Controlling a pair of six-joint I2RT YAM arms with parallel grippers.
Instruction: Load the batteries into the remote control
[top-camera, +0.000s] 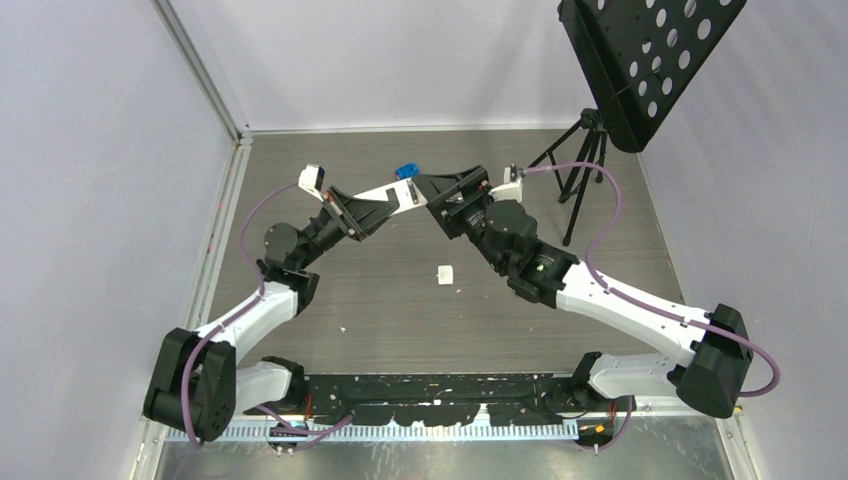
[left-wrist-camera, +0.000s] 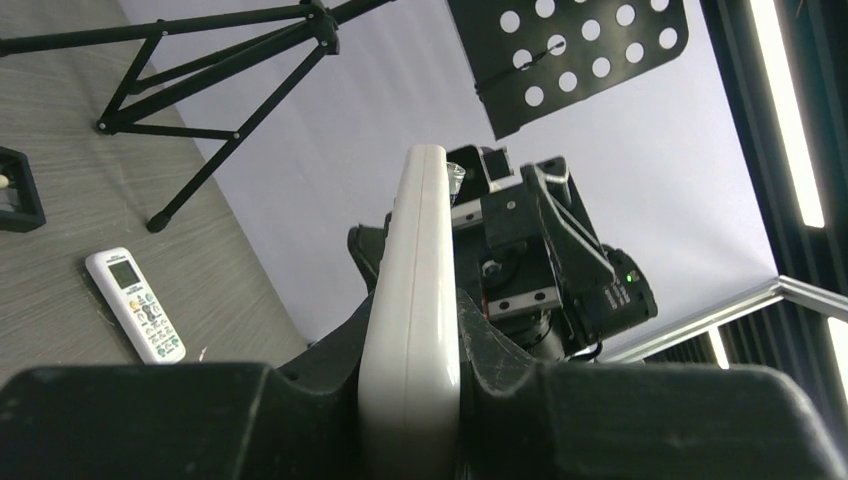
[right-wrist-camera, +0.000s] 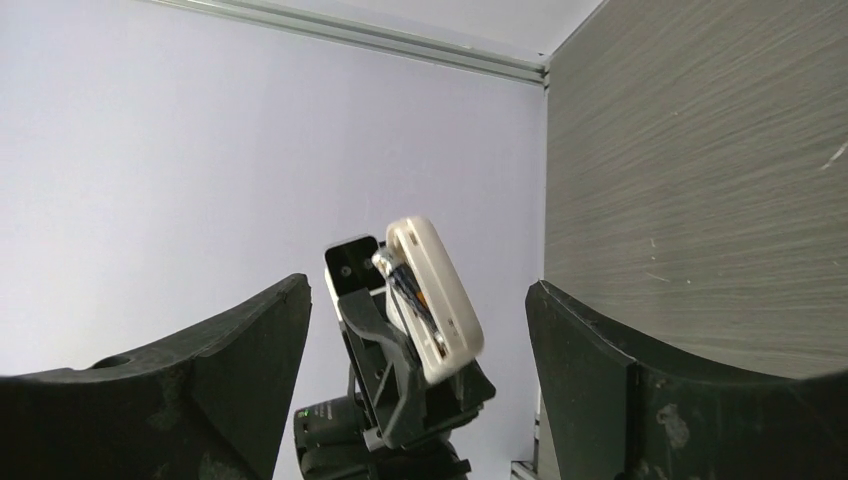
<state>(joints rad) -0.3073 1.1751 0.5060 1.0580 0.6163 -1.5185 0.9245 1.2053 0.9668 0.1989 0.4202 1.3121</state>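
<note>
Nearest the arm bases, a small white piece (top-camera: 445, 273) lay on the desk (top-camera: 400, 320). Beyond it, my left claw (top-camera: 388, 203) was clamped on the remote control (left-wrist-camera: 412, 300), holding it up off the desk. My right claw (right-wrist-camera: 416, 288) stood wide and empty, facing the remote's end, where the batteries (right-wrist-camera: 405, 285) showed in its slot. Farther back were a blue block (top-camera: 405, 170) and a black tripod (top-camera: 580, 170).
</note>
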